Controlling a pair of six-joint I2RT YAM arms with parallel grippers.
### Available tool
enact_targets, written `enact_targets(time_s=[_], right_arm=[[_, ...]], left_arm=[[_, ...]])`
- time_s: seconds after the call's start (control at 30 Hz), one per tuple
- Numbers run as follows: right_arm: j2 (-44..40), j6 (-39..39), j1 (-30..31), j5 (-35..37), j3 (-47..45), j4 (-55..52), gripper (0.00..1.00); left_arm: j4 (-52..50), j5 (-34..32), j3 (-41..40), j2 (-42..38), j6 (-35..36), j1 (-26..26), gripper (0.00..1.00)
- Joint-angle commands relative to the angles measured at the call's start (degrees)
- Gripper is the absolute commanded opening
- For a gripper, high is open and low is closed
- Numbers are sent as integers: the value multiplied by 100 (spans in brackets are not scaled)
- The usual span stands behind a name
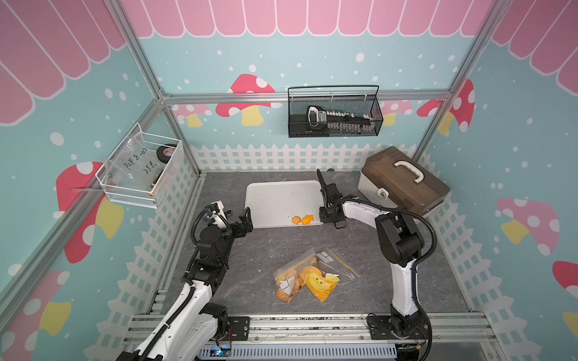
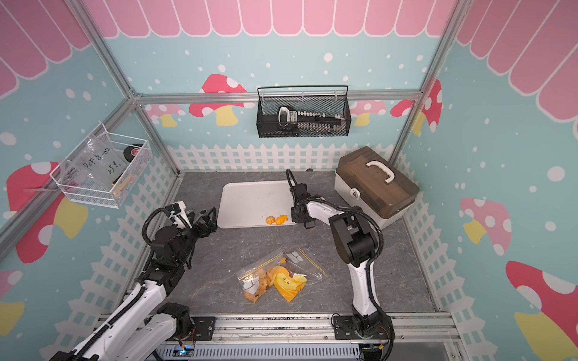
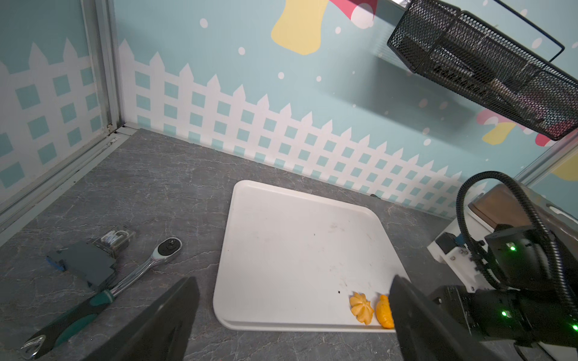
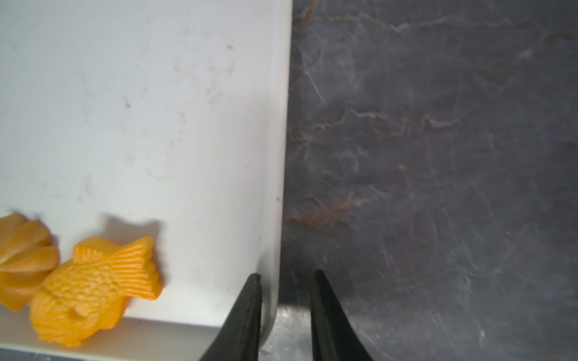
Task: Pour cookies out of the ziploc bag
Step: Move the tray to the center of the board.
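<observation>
a: where did the right gripper (image 4: 286, 274) stand?
b: at the 5 o'clock corner of the white tray (image 4: 275, 140), as the top views laid it out. its fingers (image 4: 247, 312) were a little apart and straddled the rim, one inside the tray and one over the grey table (image 4: 438, 156). the inner finger looked to be against the rim. the outer one showed a gap, so i would not call it clamped.
a: and the left gripper (image 3: 293, 278)?
b: spread wide and empty, just off the tray's 7 o'clock corner.
a: the cookies (image 1: 296, 220)?
b: two lay on the tray by that same 5 o'clock corner, a fish-shaped cookie (image 4: 93, 290) and a flower-shaped cookie (image 4: 22, 262), touching each other. the fish was near the inner finger but apart from it. the rest sat in the ziploc bag (image 1: 316, 272), flat on the table at about 6 o'clock of the tray and well apart from both grippers. whether its seal was open i could not tell.
a: so the step?
b: a pinch on the tray rim, i judged, to shift or steady it. done well, that meant seating the rim deep between the fingers and closing square. the tray had to be kept flat and low so the two cookies did not slide off. most of the pouring was not yet done.
</observation>
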Motion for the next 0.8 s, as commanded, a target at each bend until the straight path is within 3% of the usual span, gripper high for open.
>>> enact_targets(time_s=[0.0,0.5,0.77], right_arm=[[-144,-65,-38,134,-583,-800,27],[-1210,-392,-500,920,-2035,-884,24],[-1504,-506,-703,892,-2348,-671,32]], left_arm=[[-107,-56,60,15,-36,-15,99],[-94,-79,29,-38,-32,-13,99],[-98,28,32,-38,16,-14,99]])
